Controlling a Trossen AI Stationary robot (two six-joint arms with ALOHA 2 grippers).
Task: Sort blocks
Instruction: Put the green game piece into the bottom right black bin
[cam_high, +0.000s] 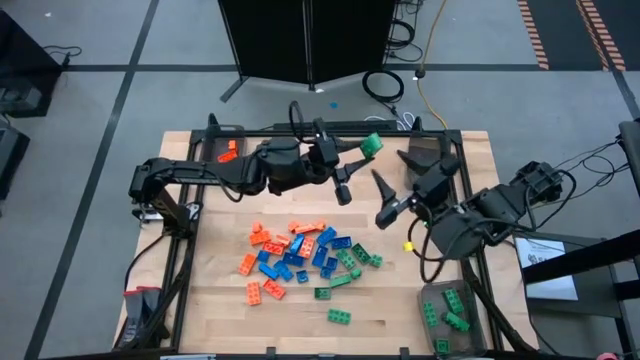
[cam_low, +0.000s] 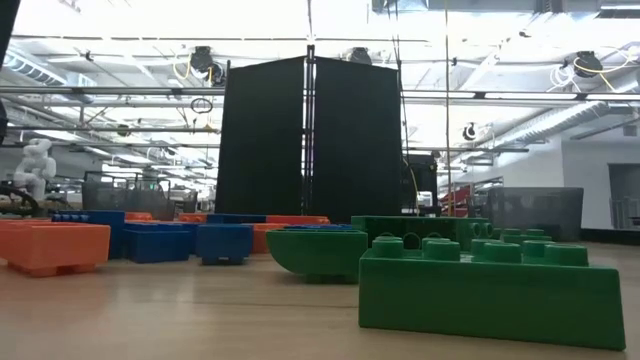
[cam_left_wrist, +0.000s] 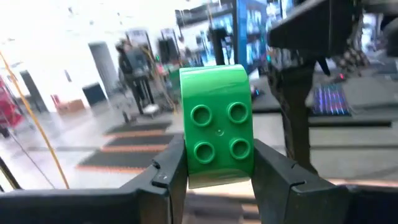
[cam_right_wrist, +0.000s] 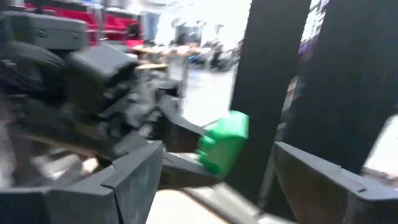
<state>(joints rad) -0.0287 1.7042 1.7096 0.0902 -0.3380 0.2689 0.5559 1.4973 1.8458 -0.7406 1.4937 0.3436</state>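
My left gripper (cam_high: 362, 150) is raised above the far middle of the table and is shut on a green block (cam_high: 371, 145), a curved-topped brick with four studs (cam_left_wrist: 217, 127). My right gripper (cam_high: 386, 198) hangs open just right of it, off the table, with fingers pointing at the left gripper. The right wrist view shows that green block (cam_right_wrist: 224, 146) beyond my open right gripper (cam_right_wrist: 217, 183). The other blocks (cam_high: 300, 258), orange, blue and green, lie scattered on the table's middle. In the low view they stand close, with a green brick (cam_low: 490, 285) nearest. My left gripper pinches the green block by its two opposite side faces (cam_left_wrist: 186, 155), one finger (cam_left_wrist: 165, 177) on each side. The studded face is turned toward the wrist camera. The fingers reach out roughly level toward the table's right. The block is lifted clear of the table.
A bin (cam_high: 450, 312) at the near right corner holds several green blocks. A bin (cam_high: 228, 150) at the far left holds an orange block. Another bin (cam_high: 432, 150) sits at the far right. A lone green brick (cam_high: 340, 316) lies near the front edge. A black panel (cam_low: 310, 140) stands behind the table.
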